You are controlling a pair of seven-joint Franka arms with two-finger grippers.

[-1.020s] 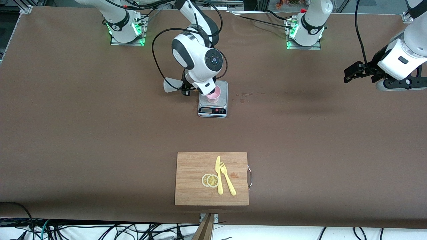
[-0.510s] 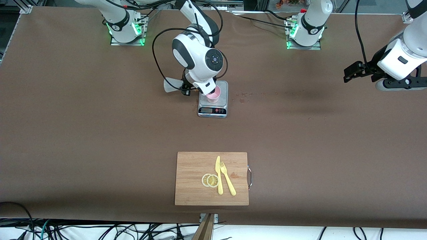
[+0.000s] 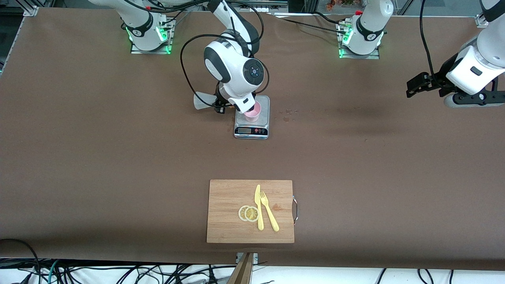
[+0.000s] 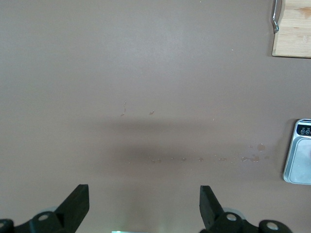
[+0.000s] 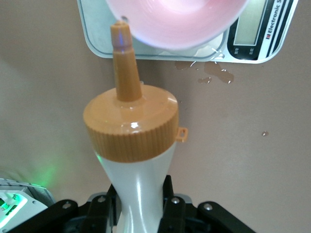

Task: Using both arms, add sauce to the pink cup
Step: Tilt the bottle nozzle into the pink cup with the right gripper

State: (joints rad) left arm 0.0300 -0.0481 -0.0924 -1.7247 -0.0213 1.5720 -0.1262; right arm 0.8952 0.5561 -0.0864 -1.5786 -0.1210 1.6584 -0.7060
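Your squeeze bottle (image 5: 133, 145) is tipped, its orange nozzle (image 5: 124, 60) at the rim of the pink cup (image 3: 253, 111) on the scale (image 3: 252, 126), upper centre of the front view. The right gripper (image 5: 141, 208) fingers clench the bottle. The left gripper (image 4: 143, 206) waits with fingers released over bare desk (image 3: 355, 157) at the frame's right edge.

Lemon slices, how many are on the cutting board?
2. Both lemon slices lie overlapping on the cutting board, beside the knife, on its side toward the right arm's end of the table. Nothing on the board could hide another.
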